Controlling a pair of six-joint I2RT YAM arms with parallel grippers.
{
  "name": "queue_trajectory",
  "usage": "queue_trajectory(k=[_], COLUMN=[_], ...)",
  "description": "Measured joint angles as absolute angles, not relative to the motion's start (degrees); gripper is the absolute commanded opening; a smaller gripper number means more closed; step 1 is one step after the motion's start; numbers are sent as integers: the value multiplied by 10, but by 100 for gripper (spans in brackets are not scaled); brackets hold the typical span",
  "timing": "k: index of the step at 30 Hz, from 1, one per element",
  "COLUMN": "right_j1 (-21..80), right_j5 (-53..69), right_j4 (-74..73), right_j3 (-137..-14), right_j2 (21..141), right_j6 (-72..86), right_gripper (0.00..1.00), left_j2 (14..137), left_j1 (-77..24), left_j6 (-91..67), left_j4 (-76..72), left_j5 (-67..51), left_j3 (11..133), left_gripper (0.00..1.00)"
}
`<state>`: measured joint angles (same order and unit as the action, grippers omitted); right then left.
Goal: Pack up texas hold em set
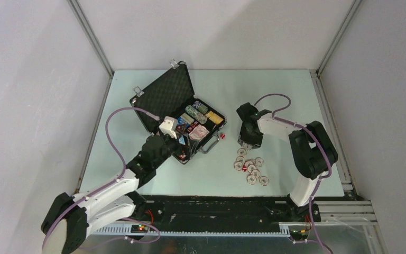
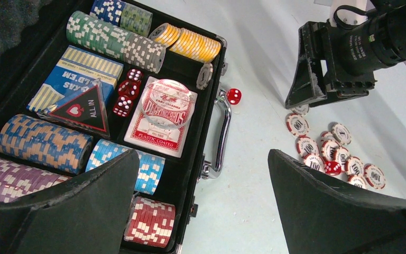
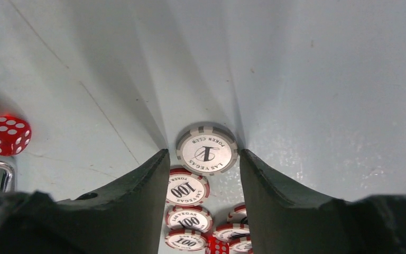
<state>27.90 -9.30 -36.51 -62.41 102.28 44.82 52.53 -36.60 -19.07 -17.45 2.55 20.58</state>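
The black case (image 1: 165, 95) lies open, its lid up at the back, with rows of coloured chips, a red card deck (image 2: 161, 114), a blue deck (image 2: 79, 71) and red dice (image 2: 126, 94) inside. My left gripper (image 2: 202, 154) is open and empty above the case's front edge and silver handle (image 2: 222, 129). Several loose red-and-white chips (image 1: 251, 168) lie on the table to the right. My right gripper (image 3: 201, 154) is open, low over them, with a grey "1" chip (image 3: 206, 150) flat on the table at its fingertips. A red die (image 1: 222, 136) lies next to the handle.
Another red die (image 2: 332, 168) sits among the loose chips (image 2: 325, 151). The right gripper (image 2: 328, 69) shows in the left wrist view, above the grey chip (image 2: 300, 109). Grey walls close in the pale table (image 1: 275, 95) on three sides.
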Motion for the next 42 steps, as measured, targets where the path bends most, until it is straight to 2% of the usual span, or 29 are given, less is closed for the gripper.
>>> queue_trajectory(k=[4, 17, 29, 31, 33, 34, 36, 38, 42], right_j1=[287, 286, 305, 307, 309, 309, 310, 310, 310], right_j5=[-95, -97, -62, -50, -39, -36, -35, -43, -72], right_j4=[-367, -379, -383, -380, -377, -375, -376, -379, -396], right_j3=[-631, -637, -641, -641, -641, -641, -642, -642, -643], right_j2=[1029, 1034, 986, 963, 942, 935, 929, 931, 952], right_j6=[455, 457, 445, 446, 451, 454, 458, 461, 459], right_gripper=[57, 35, 33, 38, 53, 66, 83, 87, 86], left_j2=[523, 520, 503, 522, 544, 555, 571, 573, 572], left_j1=[-366, -366, -366, -367, -373, -381, -406, -430, -448], left_j6=[-191, -191, -235, -258, -276, -284, -291, -292, -290], left_j4=[-175, -175, -220, -245, -257, -260, -260, -256, -245], left_j5=[25, 23, -1, -23, -34, -34, -31, -27, -21], left_j3=[206, 206, 193, 194, 195, 196, 198, 201, 220], left_gripper=[100, 100, 100, 100, 100, 100, 100, 100, 100])
